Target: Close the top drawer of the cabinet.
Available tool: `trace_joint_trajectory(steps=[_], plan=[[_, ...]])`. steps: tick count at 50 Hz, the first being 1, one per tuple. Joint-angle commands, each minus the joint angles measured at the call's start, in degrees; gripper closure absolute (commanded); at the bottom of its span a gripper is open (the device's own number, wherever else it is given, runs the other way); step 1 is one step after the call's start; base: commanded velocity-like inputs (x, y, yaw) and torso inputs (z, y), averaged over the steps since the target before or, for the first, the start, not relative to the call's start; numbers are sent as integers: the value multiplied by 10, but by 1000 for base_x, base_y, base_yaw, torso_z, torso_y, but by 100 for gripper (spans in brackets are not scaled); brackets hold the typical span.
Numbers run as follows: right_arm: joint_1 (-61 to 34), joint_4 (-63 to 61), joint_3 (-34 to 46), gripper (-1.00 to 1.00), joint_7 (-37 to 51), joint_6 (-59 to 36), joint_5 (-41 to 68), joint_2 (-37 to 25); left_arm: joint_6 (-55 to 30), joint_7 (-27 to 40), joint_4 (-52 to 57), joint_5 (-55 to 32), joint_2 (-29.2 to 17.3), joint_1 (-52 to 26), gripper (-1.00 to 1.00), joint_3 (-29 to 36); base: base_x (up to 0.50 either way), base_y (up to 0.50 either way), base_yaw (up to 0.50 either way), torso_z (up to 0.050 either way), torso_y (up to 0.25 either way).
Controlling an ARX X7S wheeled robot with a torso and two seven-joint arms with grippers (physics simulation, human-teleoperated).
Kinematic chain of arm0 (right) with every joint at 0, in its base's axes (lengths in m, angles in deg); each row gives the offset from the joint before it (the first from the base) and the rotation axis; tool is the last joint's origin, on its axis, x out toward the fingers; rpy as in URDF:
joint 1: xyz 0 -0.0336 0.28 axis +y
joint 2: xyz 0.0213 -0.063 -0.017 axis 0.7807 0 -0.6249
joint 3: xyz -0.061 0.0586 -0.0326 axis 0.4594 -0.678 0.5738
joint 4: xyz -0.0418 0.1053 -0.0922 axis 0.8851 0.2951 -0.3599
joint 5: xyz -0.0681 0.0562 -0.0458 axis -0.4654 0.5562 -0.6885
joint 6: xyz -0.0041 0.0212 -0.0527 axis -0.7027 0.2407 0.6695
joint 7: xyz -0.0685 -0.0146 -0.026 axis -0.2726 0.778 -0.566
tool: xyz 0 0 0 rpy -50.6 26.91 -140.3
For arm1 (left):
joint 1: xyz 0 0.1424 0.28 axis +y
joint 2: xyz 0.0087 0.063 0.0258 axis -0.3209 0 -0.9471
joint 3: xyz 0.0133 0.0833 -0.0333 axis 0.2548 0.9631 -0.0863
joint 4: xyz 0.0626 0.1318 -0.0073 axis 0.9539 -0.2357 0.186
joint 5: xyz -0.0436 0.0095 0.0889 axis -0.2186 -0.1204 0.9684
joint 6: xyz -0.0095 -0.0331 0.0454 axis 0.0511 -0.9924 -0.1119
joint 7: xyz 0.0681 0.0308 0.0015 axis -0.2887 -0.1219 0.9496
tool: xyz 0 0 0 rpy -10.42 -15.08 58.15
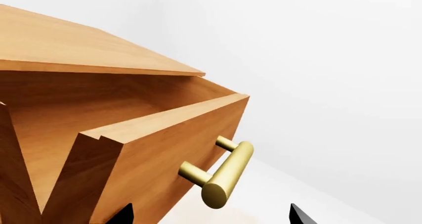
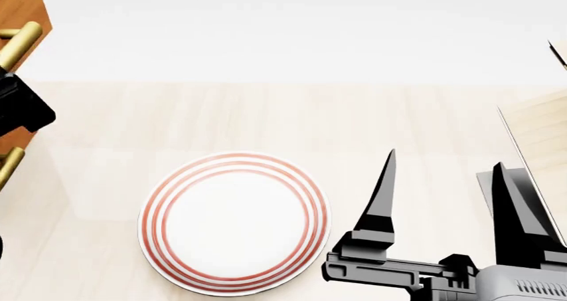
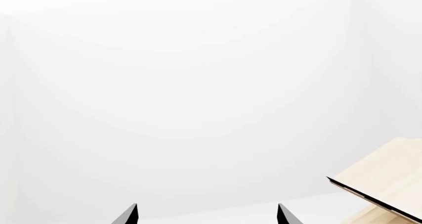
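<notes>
Drawer first: the top drawer (image 1: 165, 150) stands pulled out of the cabinet (image 1: 79, 46), its open box showing under the cabinet's top board in the left wrist view. We see its flat front tilted across that picture, with the brass handle (image 1: 224, 174) held off the front on 2 short posts.

Our left gripper (image 1: 211, 215) shows there only as 2 dark fingertips (image 1: 125, 214) at the picture's edge, set wide apart. The handle's near end lies between them in the picture, just ahead of the tips — we see no contact with it, and the jaws hold nothing.

In the head view the cabinet sits at the far left edge, where a brass handle (image 2: 20, 43) pokes out beside a dark part of our left arm (image 2: 22, 111); a 2nd handle (image 2: 9, 167) shows lower down. Which drawer each belongs to we cannot tell from there.

Further out, a white plate (image 2: 235, 221) with red rings lies on the pale tabletop (image 2: 293, 115), well apart from the cabinet. Our right gripper (image 2: 443, 185) hovers beside the plate with its 2 fingers spread wide and empty — near pale slanted boards (image 2: 540, 131) at the right edge.
</notes>
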Motion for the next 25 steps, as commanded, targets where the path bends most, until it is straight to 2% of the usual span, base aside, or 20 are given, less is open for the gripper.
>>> trace_joint_trajectory(steps=[1, 25], plan=[[0, 0, 1, -100, 2, 2, 2, -3, -4, 21, -33, -11, -6, -27, -100, -31, 0, 0, 0, 0, 0], [3, 9, 8, -100, 1, 12, 0, -6, 11, 30, -68, -23, -33, -67, -100, -63, 0, 0, 0, 0, 0]])
